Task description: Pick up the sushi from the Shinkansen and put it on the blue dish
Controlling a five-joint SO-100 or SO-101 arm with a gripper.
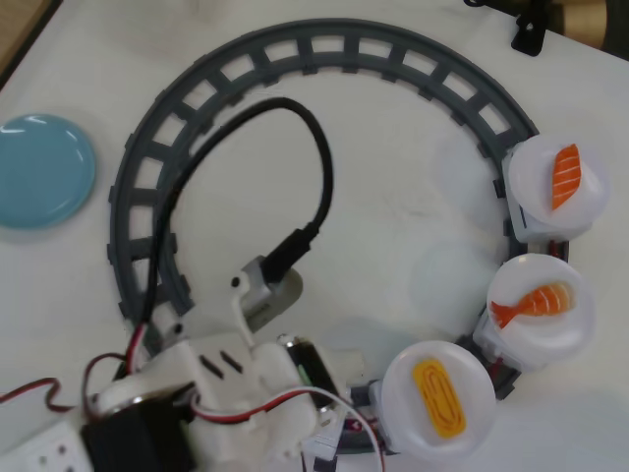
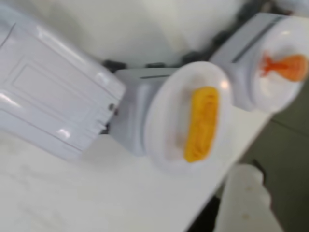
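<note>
The yellow-orange egg sushi [image 1: 439, 396] lies on the front white plate [image 1: 393, 403] of the Shinkansen, at the lower right of the overhead view. In the wrist view the sushi [image 2: 202, 123] lies on that plate [image 2: 166, 121], coupled to the white train body [image 2: 53, 96] on the left. The blue dish [image 1: 44, 169] is empty at the far left. My arm [image 1: 226, 393] covers the train's front in the overhead view. Only one white finger [image 2: 244, 195] shows, at the bottom right of the wrist view, apart from the sushi. The jaws' opening is hidden.
The grey ring track [image 1: 324, 49] curves around the table's middle. Two more white plates carry a shrimp piece [image 1: 531, 303] and a salmon piece [image 1: 565, 177]. A black cable [image 1: 314, 167] loops over the track's inside. A black clamp [image 1: 531, 29] sits at the top right.
</note>
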